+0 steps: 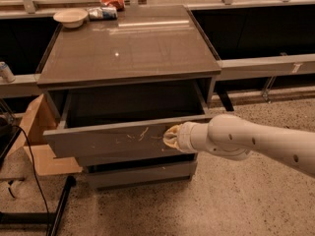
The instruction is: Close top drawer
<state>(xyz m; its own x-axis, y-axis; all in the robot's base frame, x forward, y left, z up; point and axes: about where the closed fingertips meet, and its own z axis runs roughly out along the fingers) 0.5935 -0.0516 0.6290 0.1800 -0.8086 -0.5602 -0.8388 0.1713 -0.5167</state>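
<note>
The top drawer of a grey cabinet stands pulled out, its flat front panel marked with pale scratches near the middle. Its dark inside shows above the panel. My gripper sits at the end of a white arm coming from the right and rests against the right part of the drawer front, just right of the scratches.
The cabinet top carries a white bowl and snack packets at its far edge. A plain lower drawer sits below. A cardboard box and a black cable lie on the left. Speckled floor lies in front.
</note>
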